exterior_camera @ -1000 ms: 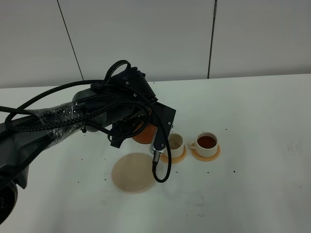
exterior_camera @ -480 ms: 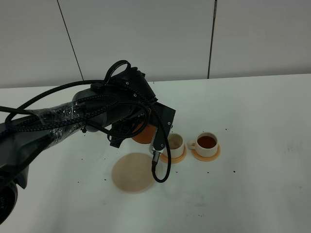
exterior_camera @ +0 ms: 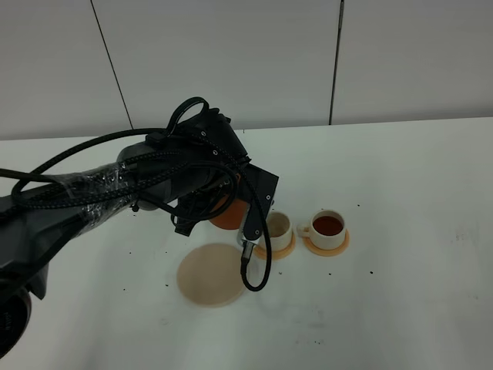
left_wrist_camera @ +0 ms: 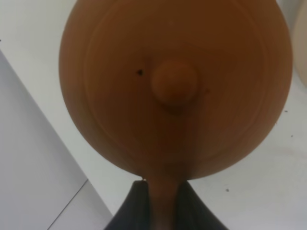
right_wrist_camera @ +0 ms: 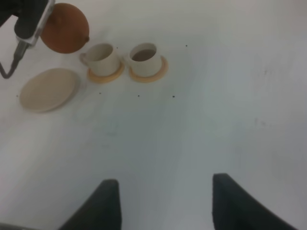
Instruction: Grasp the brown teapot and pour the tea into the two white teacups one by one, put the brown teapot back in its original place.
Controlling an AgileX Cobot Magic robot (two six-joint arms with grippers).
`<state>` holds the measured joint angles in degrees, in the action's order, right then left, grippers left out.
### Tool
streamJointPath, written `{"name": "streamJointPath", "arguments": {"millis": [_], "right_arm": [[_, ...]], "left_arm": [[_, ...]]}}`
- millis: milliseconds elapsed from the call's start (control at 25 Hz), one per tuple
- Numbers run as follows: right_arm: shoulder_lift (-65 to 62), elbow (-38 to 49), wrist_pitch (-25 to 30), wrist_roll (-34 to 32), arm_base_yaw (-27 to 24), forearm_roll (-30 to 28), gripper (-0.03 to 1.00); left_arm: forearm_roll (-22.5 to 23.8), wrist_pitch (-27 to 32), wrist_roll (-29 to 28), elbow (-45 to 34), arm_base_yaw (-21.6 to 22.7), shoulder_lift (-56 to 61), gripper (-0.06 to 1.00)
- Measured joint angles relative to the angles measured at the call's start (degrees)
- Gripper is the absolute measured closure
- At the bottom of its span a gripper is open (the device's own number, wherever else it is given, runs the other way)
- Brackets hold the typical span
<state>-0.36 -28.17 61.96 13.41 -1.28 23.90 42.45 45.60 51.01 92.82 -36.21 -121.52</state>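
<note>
While our left claw (left_wrist_camera: 163,207) grips the teapot (exterior_camera: 227,214) by its handle, aloft at ten o'clock of the empty cup (exterior_camera: 278,228), the other cup (exterior_camera: 328,228) holds tea. We judge one pour and the trivet (exterior_camera: 211,274) return remain. Our right claw (right_wrist_camera: 165,201) gapes idle.

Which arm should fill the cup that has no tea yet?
Left. The left gripper is shut on the brown teapot, held right beside the unfilled teacup. The right gripper hangs open and empty, away from both cups.

A white table (exterior_camera: 416,308) with dark specks (exterior_camera: 370,271) meets a grey panelled wall (exterior_camera: 231,62).
</note>
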Motion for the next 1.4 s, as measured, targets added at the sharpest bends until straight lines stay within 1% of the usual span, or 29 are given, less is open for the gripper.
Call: {"name": "streamJointPath", "arguments": {"millis": [440,600,840,1400], "right_arm": [[0.0,0.0,0.0,0.0,0.0,0.0,0.55],[0.0,0.0,0.0,0.0,0.0,0.0,0.55],[0.0,0.0,0.0,0.0,0.0,0.0,0.55],[0.0,0.0,0.0,0.0,0.0,0.0,0.55]], "left_arm": [[0.44,-0.23,0.0,0.0,0.0,-0.63,0.78],[2.84,-0.23,-0.26,0.0,-0.79,-0.7,0.78],[6.31,-0.23,-2.39,0.0,-1.19,-0.7,0.78],[8.59,-0.23,-2.63,0.0,-2.16,-0.7,0.78]]}}
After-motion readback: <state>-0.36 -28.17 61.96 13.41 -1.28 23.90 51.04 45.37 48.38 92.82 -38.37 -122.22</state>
